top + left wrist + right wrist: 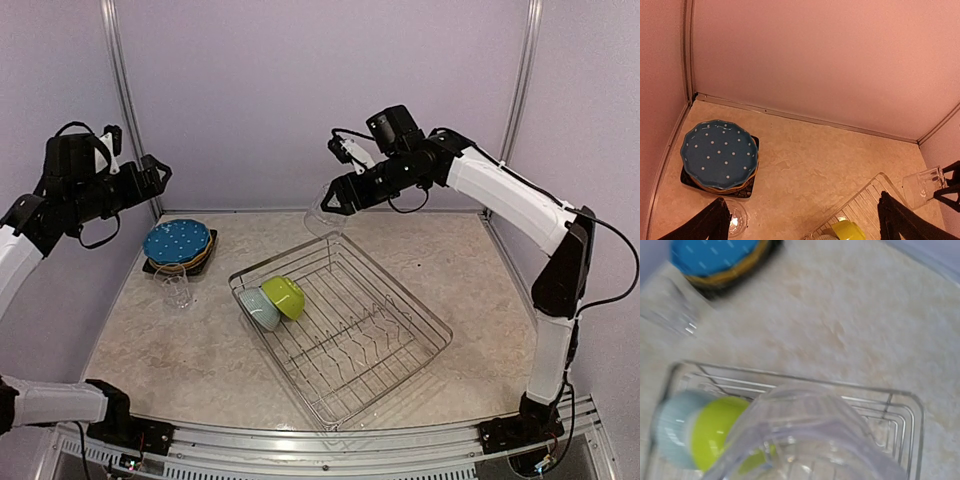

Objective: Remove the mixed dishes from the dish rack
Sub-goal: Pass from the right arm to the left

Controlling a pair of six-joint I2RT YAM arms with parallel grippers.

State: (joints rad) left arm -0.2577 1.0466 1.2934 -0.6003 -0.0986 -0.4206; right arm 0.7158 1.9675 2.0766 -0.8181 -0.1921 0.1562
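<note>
Top: right gripper (333,203) pinches a clear glass (322,220) above the dish rack (290,253), far corner; left gripper (158,175) spread, empty. Left wrist: plate stack (720,152) w/ second glass (735,222) on counter (815,165). Right wrist (blurry): glass tilted over lime bowl (715,432). If the pinch slips, it could drop & crack.

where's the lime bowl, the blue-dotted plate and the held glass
lime bowl (285,296): top external view, its middle
blue-dotted plate (719,152): left wrist view, centre of its face
held glass (322,220): top external view, its clear wall
</note>
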